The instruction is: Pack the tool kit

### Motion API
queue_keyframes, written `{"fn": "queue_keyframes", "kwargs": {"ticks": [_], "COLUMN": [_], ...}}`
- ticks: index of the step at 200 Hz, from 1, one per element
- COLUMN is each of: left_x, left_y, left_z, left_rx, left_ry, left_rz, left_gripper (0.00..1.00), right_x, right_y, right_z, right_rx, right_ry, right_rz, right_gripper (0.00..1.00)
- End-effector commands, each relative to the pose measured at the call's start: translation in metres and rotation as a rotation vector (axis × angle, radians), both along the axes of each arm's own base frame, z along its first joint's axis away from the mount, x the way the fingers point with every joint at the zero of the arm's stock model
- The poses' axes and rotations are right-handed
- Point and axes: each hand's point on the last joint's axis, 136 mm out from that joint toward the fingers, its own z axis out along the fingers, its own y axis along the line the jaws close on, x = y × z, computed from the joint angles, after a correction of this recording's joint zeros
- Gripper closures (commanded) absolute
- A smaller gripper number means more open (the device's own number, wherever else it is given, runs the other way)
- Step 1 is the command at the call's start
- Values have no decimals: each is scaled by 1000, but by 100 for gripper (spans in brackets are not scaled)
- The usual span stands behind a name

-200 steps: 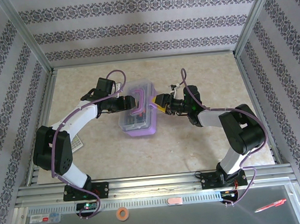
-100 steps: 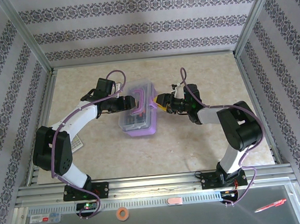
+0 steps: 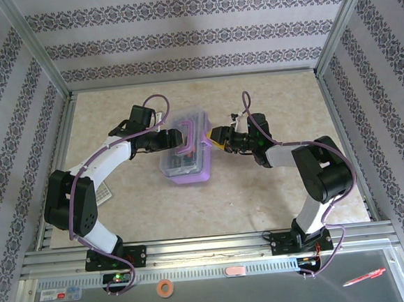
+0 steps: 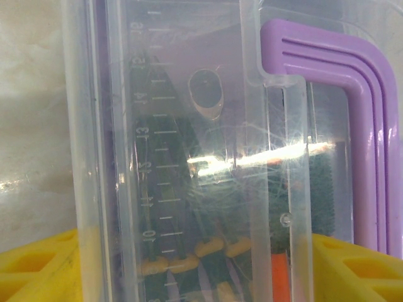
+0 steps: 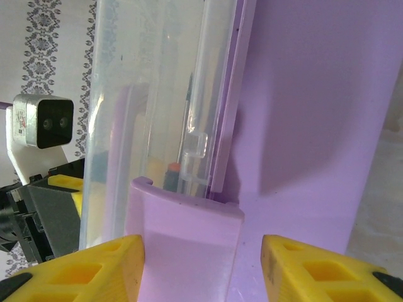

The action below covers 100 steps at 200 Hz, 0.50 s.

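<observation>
Here, lilac case (image 3: 187,152) on marbled beige table (image 3: 275,194); patterned walls (image 3: 193,36) around; right tool (image 3: 213,137) open astride latch (image 5: 186,226); left tool (image 3: 166,141) unclear.

The case (image 3: 188,179) is matt lilac plastic under a clear, glossy, scratched lid (image 4: 176,126). The table (image 3: 254,105) looks smooth and marbled.

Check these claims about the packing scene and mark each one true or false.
1. The case has a clear lid with tools visible through it. True.
2. Its handle is orange. False: it is purple.
3. The right gripper straddles the case's purple clasp. True.
4. The left gripper is far from the case. False: it is right at the lid.
5. A red pen lies beside the case. False: the pen lies on the near metal shelf.
</observation>
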Motion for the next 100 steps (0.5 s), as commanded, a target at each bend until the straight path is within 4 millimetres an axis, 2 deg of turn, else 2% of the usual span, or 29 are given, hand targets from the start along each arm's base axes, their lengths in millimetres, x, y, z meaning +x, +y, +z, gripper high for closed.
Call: {"fn": "queue_keyframes", "kwargs": {"ticks": [1,79,100], "left_x": [-35,-34,-34], "left_y": [26,26,25], "left_z": [-70,-69,-68], "left_rx": [131,123,126], "left_ry": [246,246,247], "left_rz": [58,66,63], "left_gripper": [39,39,39], "right_x": [-8,-17,-16], "right_y": [4,1,1], "right_z": [-23,-46,-45], "right_rx": [-55,-111,-109], "right_ry": [40,71,67], "right_rz": [39,42,43], "right_gripper": [49,48,48]}}
